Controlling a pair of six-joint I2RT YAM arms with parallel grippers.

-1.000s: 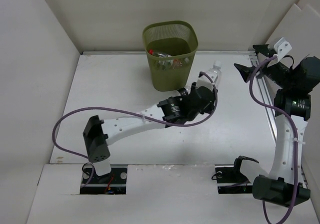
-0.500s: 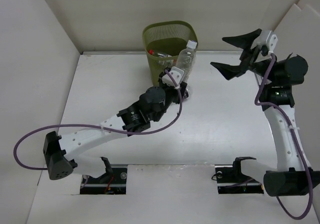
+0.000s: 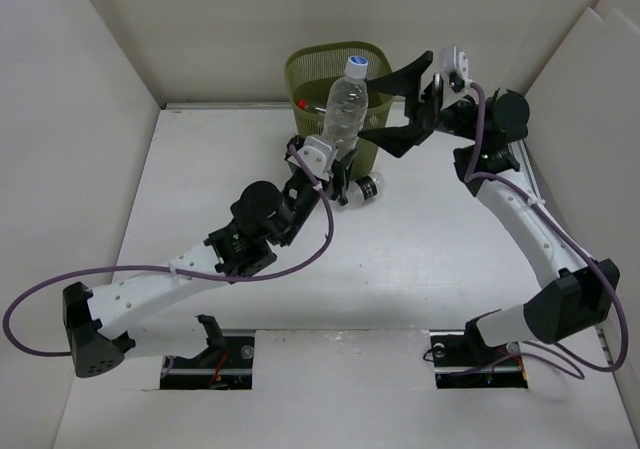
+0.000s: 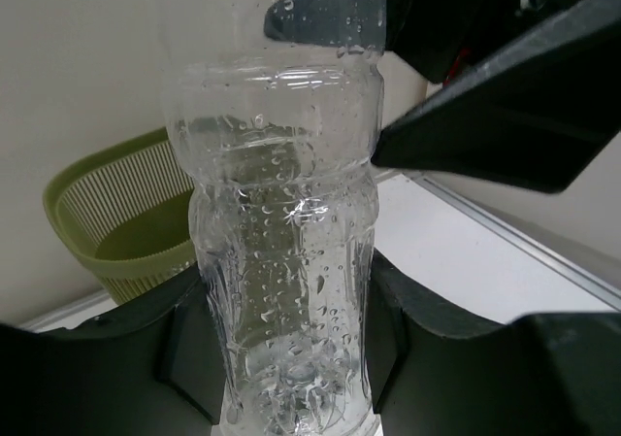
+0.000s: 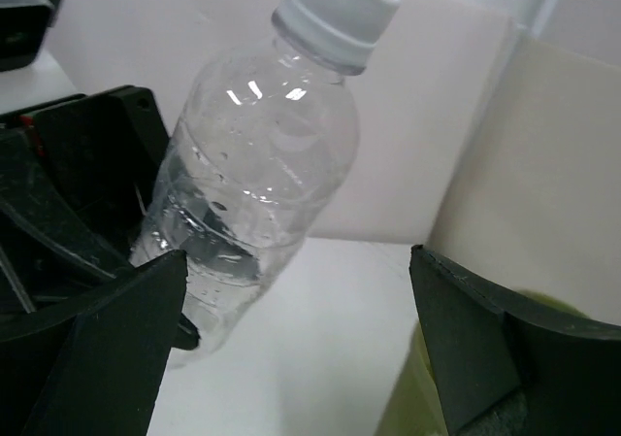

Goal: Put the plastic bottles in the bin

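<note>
My left gripper (image 3: 335,154) is shut on the lower part of a clear, label-less plastic bottle (image 3: 345,109) with a white and blue cap. It holds the bottle upright in front of the olive-green mesh bin (image 3: 308,59). In the left wrist view the bottle (image 4: 281,242) fills the gap between the jaws of the left gripper (image 4: 291,344). My right gripper (image 3: 400,107) is open just right of the bottle's top, one finger on each side of the gap. In the right wrist view the right gripper (image 5: 301,349) is empty, with the bottle (image 5: 252,184) just ahead of it.
A second small bottle (image 3: 365,187) lies on the table right of my left gripper. Another bottle with a red cap (image 3: 312,105) lies inside the bin. White walls close in the table at the back and on both sides. The bin also shows in the left wrist view (image 4: 116,222).
My left arm has lifted the bottle up and to the left, up to the bin's front. My right arm has swung left toward the bottle with its jaws open.
</note>
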